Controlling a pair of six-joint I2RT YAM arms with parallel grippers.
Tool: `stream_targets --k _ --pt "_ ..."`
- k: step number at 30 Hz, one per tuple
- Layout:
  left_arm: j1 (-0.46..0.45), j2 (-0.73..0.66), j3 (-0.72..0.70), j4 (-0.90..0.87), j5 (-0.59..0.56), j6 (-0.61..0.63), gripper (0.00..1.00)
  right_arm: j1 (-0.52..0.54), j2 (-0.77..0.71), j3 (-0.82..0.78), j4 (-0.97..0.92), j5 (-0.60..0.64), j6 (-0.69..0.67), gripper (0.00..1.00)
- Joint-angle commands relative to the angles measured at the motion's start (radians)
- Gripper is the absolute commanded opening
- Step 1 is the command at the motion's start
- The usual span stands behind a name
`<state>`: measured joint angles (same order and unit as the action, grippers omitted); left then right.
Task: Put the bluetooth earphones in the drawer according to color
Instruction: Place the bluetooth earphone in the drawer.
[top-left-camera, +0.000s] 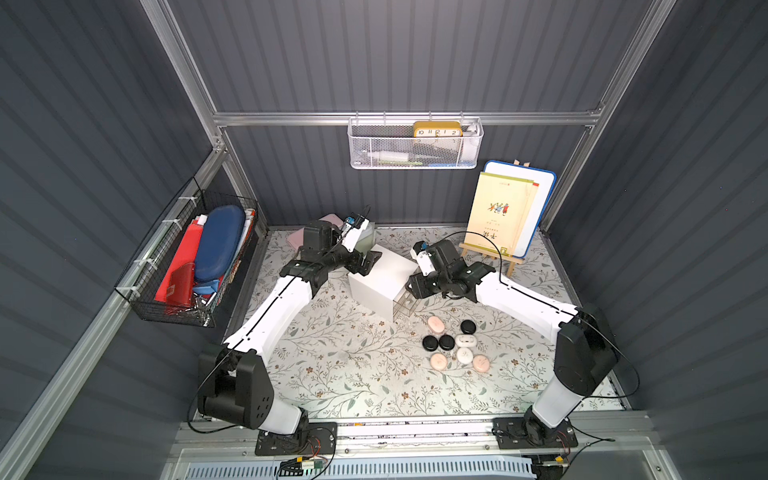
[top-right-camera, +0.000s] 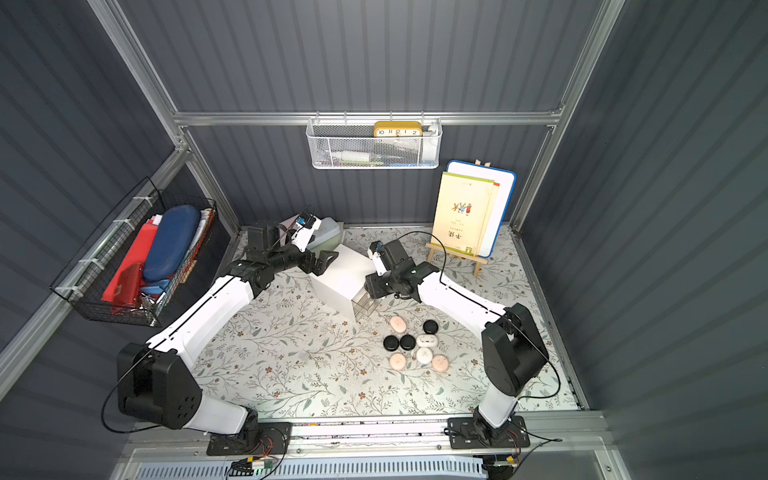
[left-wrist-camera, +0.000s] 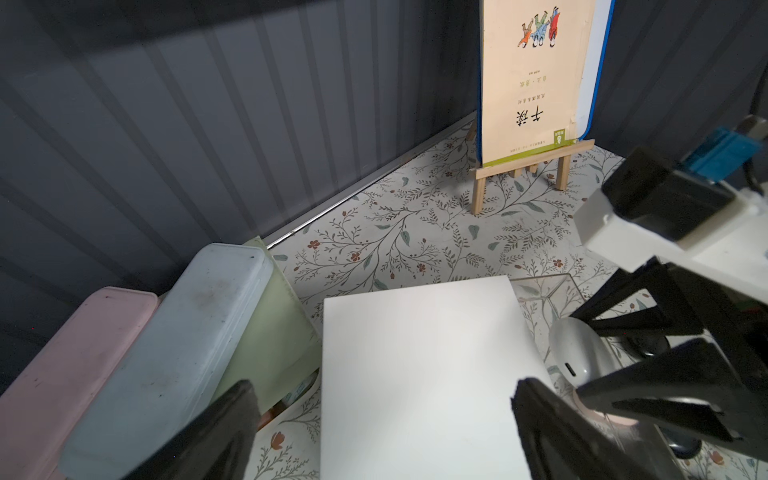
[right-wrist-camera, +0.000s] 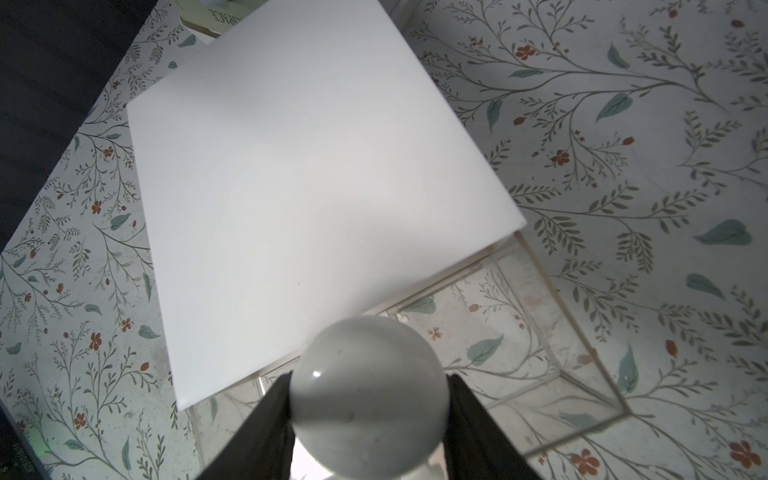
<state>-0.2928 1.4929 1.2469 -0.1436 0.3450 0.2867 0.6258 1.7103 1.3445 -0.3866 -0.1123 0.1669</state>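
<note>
The drawer cabinet (top-left-camera: 379, 279) is a white cube mid-table, and one clear drawer (top-left-camera: 405, 305) is pulled out toward the earphones. My right gripper (right-wrist-camera: 368, 386) is shut on a white earphone case (right-wrist-camera: 365, 415) and hangs over that open drawer (right-wrist-camera: 540, 332). In the left wrist view my left gripper (left-wrist-camera: 386, 399) is open, its fingers straddling the cabinet's white top (left-wrist-camera: 419, 353); I cannot tell whether they touch it. Several more earphones lie in front of the drawer: black (top-left-camera: 430, 343), white (top-left-camera: 465, 341) and pink (top-left-camera: 436, 324).
Pink (left-wrist-camera: 70, 365) and blue (left-wrist-camera: 178, 345) pencil cases and a pale green box (left-wrist-camera: 270, 336) lie behind the cabinet at the back wall. A book on a wooden easel (top-left-camera: 500, 216) stands at the back right. A wire basket (top-left-camera: 195, 266) hangs on the left wall.
</note>
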Motion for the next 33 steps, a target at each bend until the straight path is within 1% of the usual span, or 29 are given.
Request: stream_targets --k 1,5,7,10,17,24,33 --pt "0.003 -0.038 -0.006 -0.003 0.022 0.021 0.99 0.006 0.011 0.036 -0.038 0.004 0.005 0.05" --pt "0.002 -0.045 -0.006 0.0 0.021 0.02 0.99 0.006 0.006 0.036 -0.049 0.016 0.003 0.13" --pt "0.001 -0.046 -0.006 0.004 0.016 0.016 0.99 0.006 0.006 0.033 -0.053 0.018 0.003 0.2" --pt "0.001 -0.053 -0.008 0.008 0.016 0.014 0.99 0.008 0.008 0.032 -0.058 0.019 0.007 0.23" --pt "0.0 -0.062 -0.012 0.012 0.016 0.012 0.99 0.007 0.018 0.03 -0.058 0.02 0.02 0.45" --pt "-0.003 -0.051 -0.003 0.016 0.019 0.009 0.99 0.01 -0.002 0.009 -0.049 0.034 0.023 0.59" --pt "-0.003 -0.049 0.0 0.015 0.018 0.009 0.99 0.011 -0.009 0.002 -0.056 0.041 0.023 0.63"
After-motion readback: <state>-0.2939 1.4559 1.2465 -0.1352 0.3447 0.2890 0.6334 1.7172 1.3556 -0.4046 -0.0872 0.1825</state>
